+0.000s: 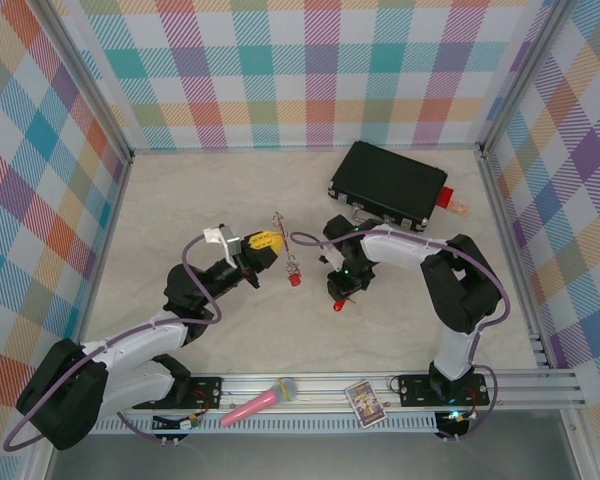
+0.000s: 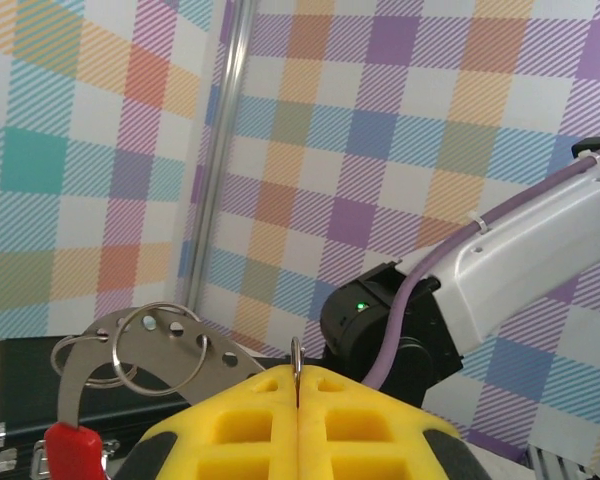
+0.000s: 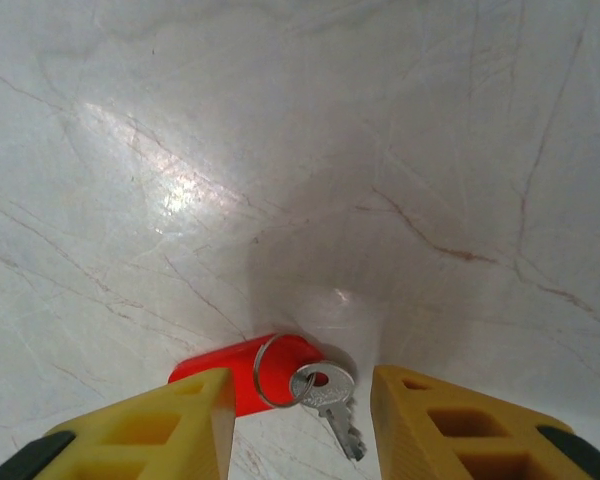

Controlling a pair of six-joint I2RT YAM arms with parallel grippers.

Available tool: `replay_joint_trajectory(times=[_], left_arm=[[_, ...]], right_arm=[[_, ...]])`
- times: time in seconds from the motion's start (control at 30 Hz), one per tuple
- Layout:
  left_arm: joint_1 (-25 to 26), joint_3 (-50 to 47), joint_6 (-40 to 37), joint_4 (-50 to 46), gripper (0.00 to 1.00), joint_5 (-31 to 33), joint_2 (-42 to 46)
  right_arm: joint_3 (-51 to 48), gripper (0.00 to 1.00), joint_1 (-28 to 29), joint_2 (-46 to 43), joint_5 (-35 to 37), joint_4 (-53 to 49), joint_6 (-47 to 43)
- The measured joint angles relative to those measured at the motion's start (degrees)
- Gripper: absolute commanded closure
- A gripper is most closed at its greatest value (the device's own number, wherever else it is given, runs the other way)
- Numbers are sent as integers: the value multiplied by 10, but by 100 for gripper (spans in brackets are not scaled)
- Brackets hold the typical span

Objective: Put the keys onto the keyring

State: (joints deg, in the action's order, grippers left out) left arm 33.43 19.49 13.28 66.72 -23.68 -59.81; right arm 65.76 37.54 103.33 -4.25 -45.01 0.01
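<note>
My left gripper (image 1: 264, 244) is raised above the table and shut on the keyring (image 2: 297, 353), whose thin metal edge sticks up between the yellow fingers (image 2: 240, 420). A curved metal plate with holes (image 2: 145, 345) carries thin rings and a red piece (image 2: 75, 450) to the gripper's left. A red key tag (image 1: 294, 280) shows just below that gripper in the top view. My right gripper (image 3: 300, 425) is open, low over the table. Its fingers stand either side of another of the keys, a red tag (image 3: 242, 372) with a wire loop and a small silver key (image 3: 327, 396).
A black case (image 1: 388, 183) lies at the back right with a red block (image 1: 448, 200) beside it. A pink microphone (image 1: 258, 400) and a small card (image 1: 363, 402) lie on the front rail. Plaid walls close three sides.
</note>
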Motion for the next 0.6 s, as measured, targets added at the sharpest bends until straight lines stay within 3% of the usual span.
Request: replay_joint_trajectory(times=[0.27,0.6], left_arm=[[0,-34,-12,-40,100,50,77],[-2,-70,-41,-141,100,115,155]], right_arm=[[-31,61,-26,-58,-25,39,14],[-78,64,-9,-102,-20,81,15]])
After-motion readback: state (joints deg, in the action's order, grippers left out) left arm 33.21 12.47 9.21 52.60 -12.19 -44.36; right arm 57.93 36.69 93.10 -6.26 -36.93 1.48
